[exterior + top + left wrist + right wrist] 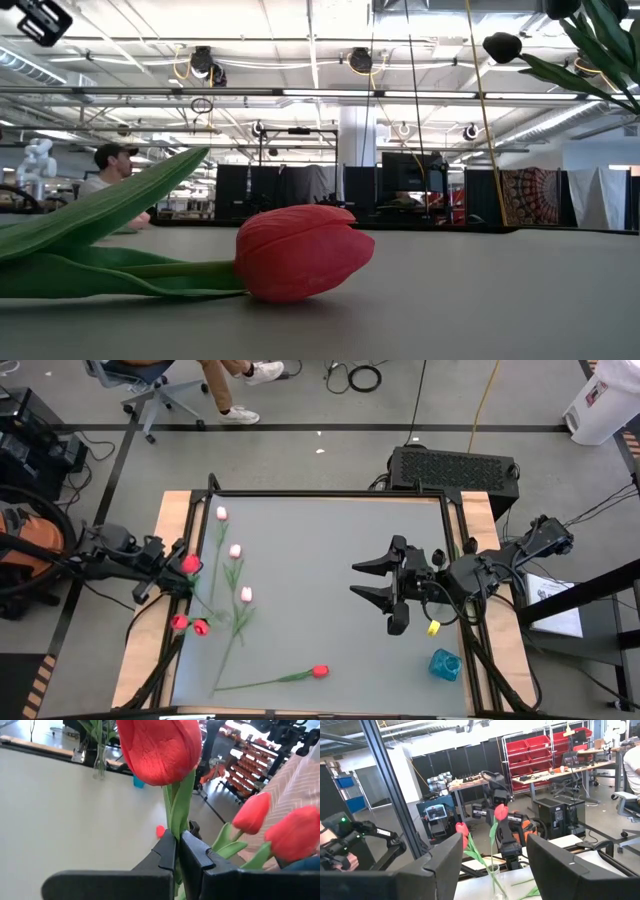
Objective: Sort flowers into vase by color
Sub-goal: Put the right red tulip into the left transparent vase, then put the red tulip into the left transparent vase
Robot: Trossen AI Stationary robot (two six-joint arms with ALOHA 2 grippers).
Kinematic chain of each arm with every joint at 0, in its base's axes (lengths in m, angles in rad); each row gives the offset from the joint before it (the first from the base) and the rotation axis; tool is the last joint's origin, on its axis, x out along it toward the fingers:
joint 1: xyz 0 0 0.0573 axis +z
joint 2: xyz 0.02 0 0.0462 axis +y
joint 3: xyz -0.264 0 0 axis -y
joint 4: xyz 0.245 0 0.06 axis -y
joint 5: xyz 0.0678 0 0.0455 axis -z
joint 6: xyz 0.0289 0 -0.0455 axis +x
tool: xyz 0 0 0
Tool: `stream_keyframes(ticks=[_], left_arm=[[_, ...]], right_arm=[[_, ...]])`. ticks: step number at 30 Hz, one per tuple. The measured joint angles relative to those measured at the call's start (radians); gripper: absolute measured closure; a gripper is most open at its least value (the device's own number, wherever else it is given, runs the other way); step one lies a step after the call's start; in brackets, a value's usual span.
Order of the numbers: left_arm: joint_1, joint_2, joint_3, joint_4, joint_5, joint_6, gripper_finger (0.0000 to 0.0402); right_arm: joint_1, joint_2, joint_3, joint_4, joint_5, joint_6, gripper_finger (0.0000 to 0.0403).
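Observation:
My left gripper (187, 569) stands at the table's left edge, shut on a red tulip (159, 750) whose head rises above the fingers. Two more red tulips (189, 625) stand close by at that edge; a glass vase (492, 872) shows under them in the right wrist view. Three pink tulips (235, 550) lie flat on the table's left half. A red tulip (319, 671) lies on its side near the front edge, and fills the low view (300, 250). My right gripper (366, 580) hangs open above the table's right half, holding nothing. My left gripper pinches the red tulip's green stem (176, 817) between its two fingers (167, 851), a short way below the head. The fingers come nearly level from the table's left and lie across the stem. The tulip stands upright; its lower stem is hidden behind the gripper.
A vase with dark-headed flowers (100, 755) stands at the table's right edge; one dark head (503, 46) shows in the low view. A blue object (445, 663) lies at the front right. A person sits beyond the table.

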Motion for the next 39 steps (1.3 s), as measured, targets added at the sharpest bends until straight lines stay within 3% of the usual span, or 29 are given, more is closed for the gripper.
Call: stream_keyframes(ticks=[11,24,39], left_arm=[[0.0,-0.035,-0.079,-0.047,-0.001,0.011,0.0389],[0.0,-0.035,-0.081,-0.049,-0.001,-0.003,0.0378],[0.0,-0.036,-0.08,-0.052,0.039,-0.031,0.0248]], right_arm=[[0.0,0.0,0.0,0.0,0.0,0.0,0.0192],[0.0,0.0,0.0,0.0,0.0,0.0,0.0192],[0.0,0.0,0.0,0.0,0.0,0.0,0.0192]])
